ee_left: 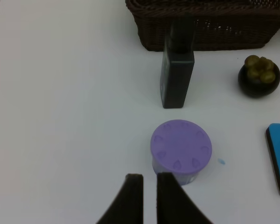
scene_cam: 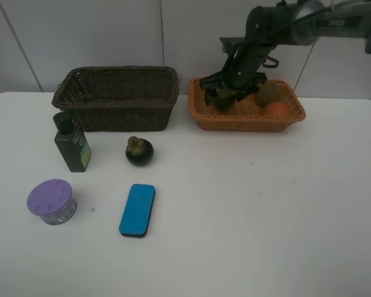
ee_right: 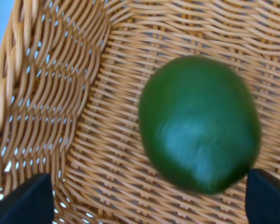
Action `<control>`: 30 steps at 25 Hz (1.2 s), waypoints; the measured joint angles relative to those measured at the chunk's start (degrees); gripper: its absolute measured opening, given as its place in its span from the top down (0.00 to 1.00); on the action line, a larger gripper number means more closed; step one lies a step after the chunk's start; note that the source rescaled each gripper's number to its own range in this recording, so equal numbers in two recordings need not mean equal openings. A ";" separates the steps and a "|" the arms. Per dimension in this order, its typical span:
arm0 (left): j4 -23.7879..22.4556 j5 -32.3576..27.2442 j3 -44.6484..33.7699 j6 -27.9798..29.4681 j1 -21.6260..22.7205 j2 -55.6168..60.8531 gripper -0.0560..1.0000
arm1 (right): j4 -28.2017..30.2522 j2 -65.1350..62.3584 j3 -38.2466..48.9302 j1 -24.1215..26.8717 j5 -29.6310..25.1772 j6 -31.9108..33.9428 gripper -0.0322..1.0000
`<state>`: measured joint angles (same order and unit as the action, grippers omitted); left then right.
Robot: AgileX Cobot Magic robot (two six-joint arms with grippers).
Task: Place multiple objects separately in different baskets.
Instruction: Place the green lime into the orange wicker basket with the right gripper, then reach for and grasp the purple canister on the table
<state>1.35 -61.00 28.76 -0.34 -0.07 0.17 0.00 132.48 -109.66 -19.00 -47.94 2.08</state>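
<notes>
My right gripper hangs over the left end of the orange-tan basket, jaws spread wide. Between its fingertips a green oval fruit lies on the wicker floor, blurred. A brown kiwi and an orange-red peach sit at that basket's right end. The dark brown basket stands to the left. In front of it are the dark green bottle, the mangosteen, the purple-lidded tub and the blue eraser. My left gripper is shut and empty just short of the tub.
The white table runs out to the right of the eraser. A white wall rises behind both baskets. In the left wrist view, the bottle stands upright between the tub and the dark basket, the mangosteen to one side.
</notes>
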 joint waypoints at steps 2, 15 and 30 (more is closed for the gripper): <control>0.00 0.00 0.00 0.34 0.00 0.00 0.95 | 0.00 0.00 0.00 0.00 -0.29 0.00 0.01; 0.00 0.00 0.00 0.00 0.00 0.00 0.95 | 0.00 -3.03 -0.12 0.00 -7.85 -0.05 0.00; 0.00 0.00 0.00 0.00 0.00 0.00 0.95 | 0.00 -20.13 2.06 -1.43 -21.86 -0.09 0.00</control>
<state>1.35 -61.00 28.76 -0.34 -0.07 0.17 0.00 112.35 -107.61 -20.42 -69.81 1.98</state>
